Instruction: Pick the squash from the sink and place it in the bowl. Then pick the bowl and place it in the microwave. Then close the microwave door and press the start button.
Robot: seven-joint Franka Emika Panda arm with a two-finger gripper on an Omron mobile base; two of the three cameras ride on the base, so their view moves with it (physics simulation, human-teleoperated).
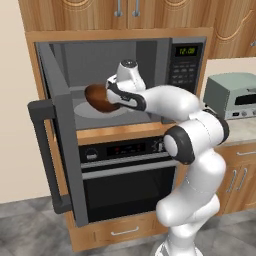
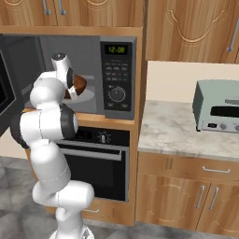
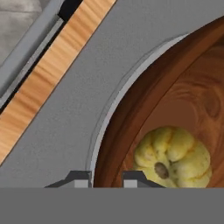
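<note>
The microwave [image 1: 184, 65] stands open, its door [image 1: 62, 150] swung out to the left. My gripper [image 1: 112, 95] reaches into the cavity and is shut on the rim of the reddish-brown bowl [image 1: 97, 98]. In the hand view the two fingertips [image 3: 129, 178] straddle the rim of the bowl [image 3: 175, 100], one inside and one outside. The yellow squash [image 3: 173, 157] lies in the bowl. The bowl hangs low over the round grey turntable [image 3: 105, 118]; whether it touches I cannot tell. From the right, the bowl [image 2: 79, 85] shows past my wrist, beside the button panel [image 2: 116, 79].
A black wall oven [image 1: 127, 180] sits directly under the microwave. A pale green toaster oven [image 2: 217, 105] stands on the marble counter [image 2: 177, 130] to the right. Wooden cabinets run above. The open door's bar handle [image 1: 47, 155] juts out at the left.
</note>
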